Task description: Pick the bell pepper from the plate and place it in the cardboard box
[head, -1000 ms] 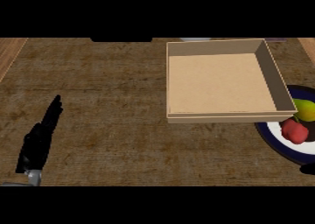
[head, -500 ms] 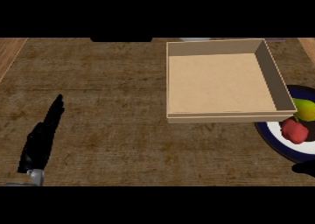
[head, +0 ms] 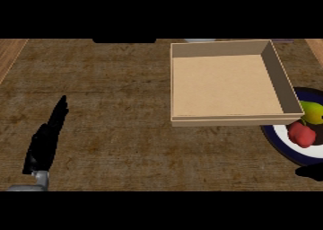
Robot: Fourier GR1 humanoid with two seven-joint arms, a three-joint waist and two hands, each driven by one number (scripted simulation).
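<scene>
Head view is showing the pepper [head: 302,134] lying on the plate [head: 278,140], just right of the box [head: 227,81]. Left hand [head: 45,143] is resting at lower left, fingers straight and pressed together. Right hand [head: 316,172] is barely showing; its fingers cannot be told.

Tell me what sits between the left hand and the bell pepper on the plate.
Head view: bare wooden counter, then the plate's dark blue rim, between left hand and bell pepper.
</scene>
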